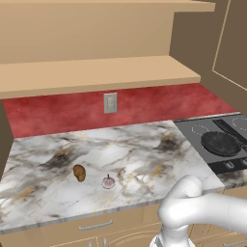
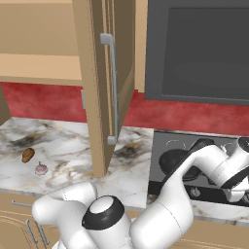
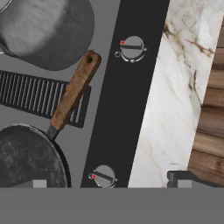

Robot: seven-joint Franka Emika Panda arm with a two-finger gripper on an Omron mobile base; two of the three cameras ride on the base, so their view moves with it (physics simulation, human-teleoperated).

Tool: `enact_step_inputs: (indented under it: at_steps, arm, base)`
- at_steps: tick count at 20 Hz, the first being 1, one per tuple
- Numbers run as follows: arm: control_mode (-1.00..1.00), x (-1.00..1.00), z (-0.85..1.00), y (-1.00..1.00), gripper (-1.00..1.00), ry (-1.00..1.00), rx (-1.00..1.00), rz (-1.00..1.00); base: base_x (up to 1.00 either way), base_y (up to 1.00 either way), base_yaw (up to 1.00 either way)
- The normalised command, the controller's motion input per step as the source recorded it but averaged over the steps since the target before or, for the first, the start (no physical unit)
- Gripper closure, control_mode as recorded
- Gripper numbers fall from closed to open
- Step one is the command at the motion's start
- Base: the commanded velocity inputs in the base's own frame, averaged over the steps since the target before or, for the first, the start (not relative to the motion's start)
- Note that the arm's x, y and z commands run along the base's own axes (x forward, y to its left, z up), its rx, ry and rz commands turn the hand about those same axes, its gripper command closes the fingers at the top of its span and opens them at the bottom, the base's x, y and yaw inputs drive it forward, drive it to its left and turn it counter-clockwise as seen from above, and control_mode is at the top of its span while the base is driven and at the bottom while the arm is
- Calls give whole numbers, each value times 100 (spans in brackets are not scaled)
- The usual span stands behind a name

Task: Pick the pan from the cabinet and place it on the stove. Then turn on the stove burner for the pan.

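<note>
The stove [image 1: 193,126] is being occupied by the pan [image 1: 220,143], which is resting flat on the glass, brown handle beside two knobs [image 3: 132,48]. The gripper [image 3: 109,183] is being kept spread wide, grasping nothing.

Open approach to the knob strip, pan handle crowding one side

From my seat, the black strip on the stove [image 3: 111,109] lies bare between two knobs [image 3: 132,48]; the pan [image 3: 26,157] handle [image 3: 74,89] slants just beside it, and the open cabinet door [image 2: 104,87] juts over the marble counter [image 1: 125,154].
</note>
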Motion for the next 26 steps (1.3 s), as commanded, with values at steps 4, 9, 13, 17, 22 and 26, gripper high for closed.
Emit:
enact_step_inputs:
  at_steps: [4,9,13,17,22,26]
  arm:
    - [-100,-19,12,9,-100,-9,-7,35]
    - [-100,-6,12,32,-100,-6,-11,29]
    - [-100,0,0,0,-100,0,0,0]
    - [-100,1,9,23,-100,0,-6,12]
    - [-100,5,12,27,-100,0,-12,22]
    - [-100,0,8,22,-100,0,-11,24]
  base:
    - [0,0,0]
    - [0,0,0]
    - [0,0,0]
    - [0,0,0]
    - [0,0,0]
    - [0,0,0]
